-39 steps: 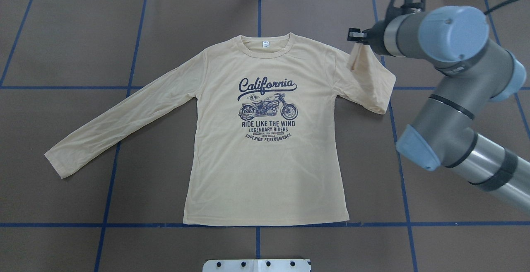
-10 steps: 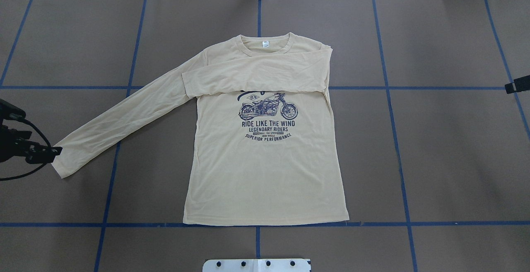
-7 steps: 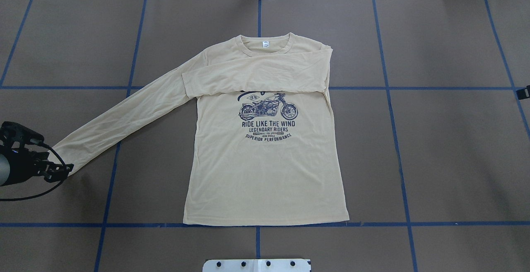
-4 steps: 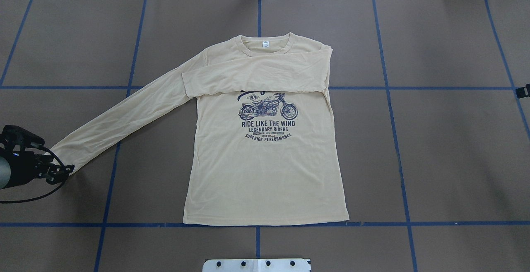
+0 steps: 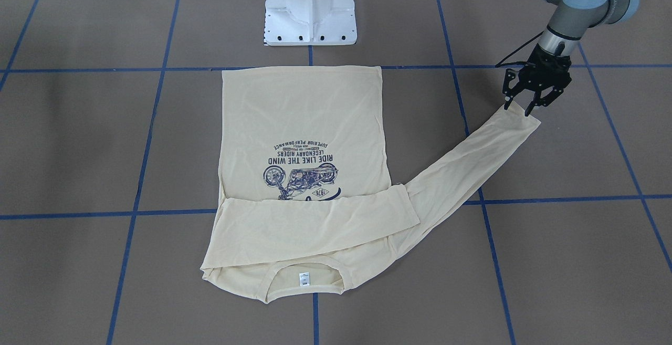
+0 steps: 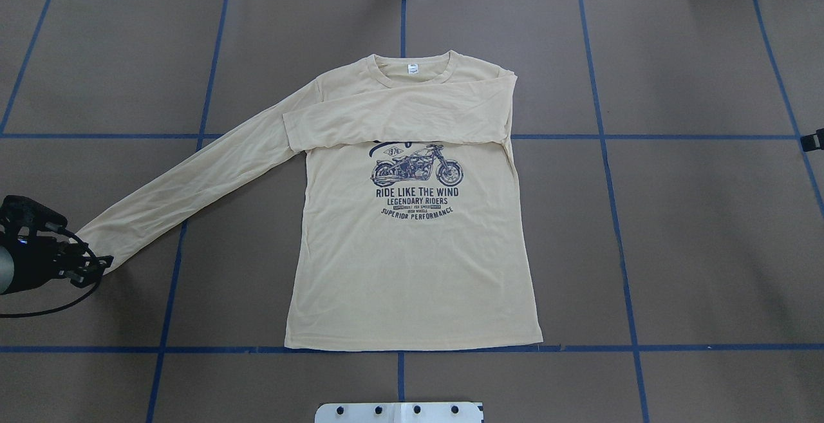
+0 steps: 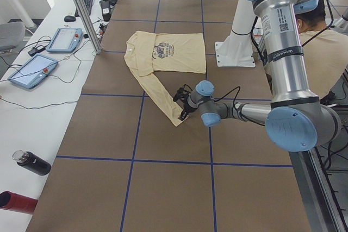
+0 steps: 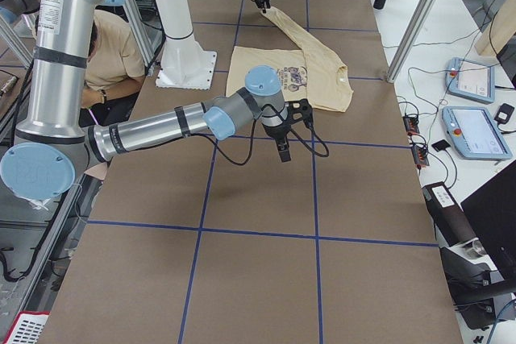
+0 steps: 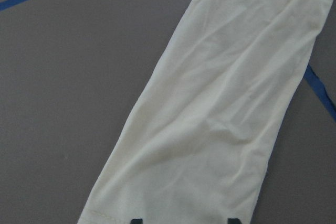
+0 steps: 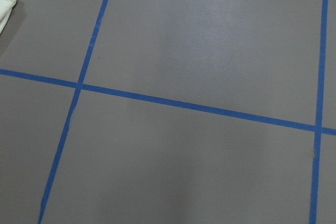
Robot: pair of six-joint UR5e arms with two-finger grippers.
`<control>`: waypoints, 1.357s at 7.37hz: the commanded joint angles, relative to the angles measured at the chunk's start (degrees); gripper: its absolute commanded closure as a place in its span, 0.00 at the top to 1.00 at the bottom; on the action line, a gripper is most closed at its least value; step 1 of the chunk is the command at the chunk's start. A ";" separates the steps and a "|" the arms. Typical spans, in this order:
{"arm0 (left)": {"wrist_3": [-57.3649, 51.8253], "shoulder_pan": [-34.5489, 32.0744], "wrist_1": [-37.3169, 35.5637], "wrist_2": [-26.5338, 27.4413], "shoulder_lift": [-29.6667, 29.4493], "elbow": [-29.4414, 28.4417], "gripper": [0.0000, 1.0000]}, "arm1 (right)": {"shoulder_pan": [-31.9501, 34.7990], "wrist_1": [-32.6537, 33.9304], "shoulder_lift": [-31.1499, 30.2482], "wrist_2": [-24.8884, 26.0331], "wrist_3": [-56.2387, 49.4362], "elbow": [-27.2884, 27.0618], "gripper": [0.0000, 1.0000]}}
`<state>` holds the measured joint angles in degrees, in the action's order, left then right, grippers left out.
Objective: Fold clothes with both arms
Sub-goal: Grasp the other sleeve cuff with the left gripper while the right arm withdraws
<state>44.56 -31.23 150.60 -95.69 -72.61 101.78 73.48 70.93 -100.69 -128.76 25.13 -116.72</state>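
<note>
I log: left end effector (image 6: 95,264), spread astride the sleeve cuff (image 6: 96,239), at 8 o'clock; T-shirt (image 6: 412,268) flat on the table (image 6: 676,249), collar toward 12, other sleeve across chest; right end effector (image 8: 283,152) at 3 o'clock, grip I cannot tell.

Blue tape line (image 5: 601,98) runs near left gripper (image 5: 518,108). White pedestal base (image 5: 310,6) well apart from it. Black bottle (image 7: 32,162) and red bottle (image 7: 16,202) likewise, on white bench (image 7: 49,129).
</note>
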 commanded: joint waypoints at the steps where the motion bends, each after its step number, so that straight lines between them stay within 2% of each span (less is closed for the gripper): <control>1: -0.09 0.12 0.66 -0.28 0.37 0.00 0.59 | 0.00 0.00 0.05 0.00 0.09 0.00 1.00; 3: -0.09 0.73 0.74 -0.28 0.37 0.00 0.59 | 0.00 0.00 0.05 0.00 0.18 0.09 1.00; 4: -0.09 1.17 0.74 -0.28 0.37 0.00 0.57 | 0.00 0.00 0.05 0.00 0.18 0.09 1.00; 5: -0.09 1.17 0.74 -0.28 0.45 0.00 0.49 | 0.00 0.00 0.05 0.09 0.18 0.09 1.00; 7: -0.09 1.44 0.83 -0.28 1.15 0.00 0.45 | 0.00 0.00 -0.03 0.09 0.27 0.00 1.00; 9: 0.00 1.61 0.83 -0.28 1.16 0.00 0.25 | 0.00 0.00 0.05 0.09 0.27 0.00 1.00; 10: 0.00 1.61 0.92 -0.28 1.24 0.00 0.03 | 0.00 0.00 0.05 0.09 0.27 0.00 1.00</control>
<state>44.55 -29.66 151.45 -95.98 -71.46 101.78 73.48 70.93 -100.65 -128.67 25.39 -116.71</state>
